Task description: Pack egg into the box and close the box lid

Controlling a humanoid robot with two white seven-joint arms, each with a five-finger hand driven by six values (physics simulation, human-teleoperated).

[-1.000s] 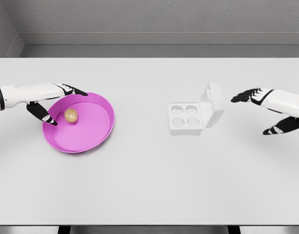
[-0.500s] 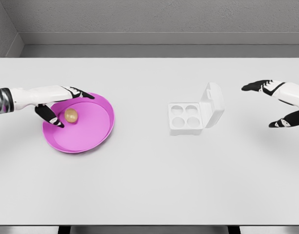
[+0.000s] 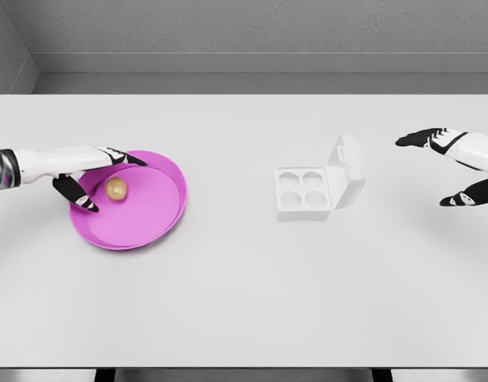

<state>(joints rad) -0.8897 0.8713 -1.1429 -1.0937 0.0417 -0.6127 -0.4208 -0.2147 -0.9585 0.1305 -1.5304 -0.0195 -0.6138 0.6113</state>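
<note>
A tan egg [image 3: 115,189] lies in a shallow magenta plate [image 3: 148,219] on the left of the white table. My left hand [image 3: 104,177] hovers over the plate's left side, open, with the egg between thumb and fingers but not touched. A white egg box [image 3: 306,192] with four empty cups sits right of centre, its lid [image 3: 346,169] standing open on the right side. My right hand [image 3: 443,167] hangs open at the far right edge, well clear of the box.
The white table [image 3: 244,286] spans the whole view, with a grey wall behind it. Nothing else stands on it besides the plate and the box.
The left hand drew slightly back to the left over the plate. The right hand moved away from the box toward the right edge, then held still.
</note>
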